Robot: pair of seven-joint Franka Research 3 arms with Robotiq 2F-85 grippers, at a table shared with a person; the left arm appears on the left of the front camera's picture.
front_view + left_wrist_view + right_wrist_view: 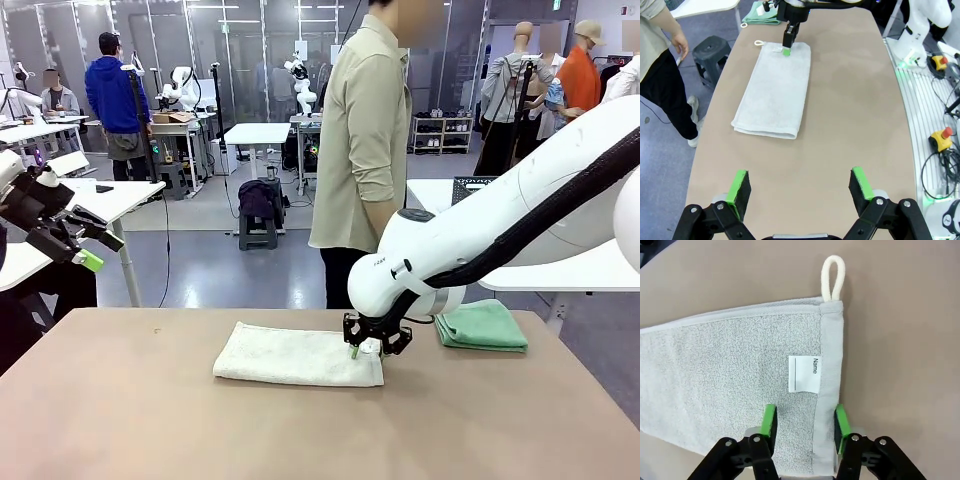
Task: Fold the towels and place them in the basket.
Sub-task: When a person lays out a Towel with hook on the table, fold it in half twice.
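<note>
A cream-white towel [295, 355] lies folded in half at the table's middle, with a name tag [804, 373] and a hanging loop [832, 277] at its right end. My right gripper [805, 425] points straight down onto that end [368, 348], partly open, its fingers either side of the flat hemmed edge. A sea-green towel [482, 325] lies folded to the right. My left gripper [800, 185] hangs open and empty, raised at the far left [75, 245], well short of the cream-white towel [775, 90]. A dark lattice basket [470, 188] peeks out behind the right arm on a white table.
A person [365, 150] in a beige shirt stands at the table's far side, hands down. A dark stool [712, 50] stands on the floor beside the table. Bare tabletop [150, 420] spreads across the front and left.
</note>
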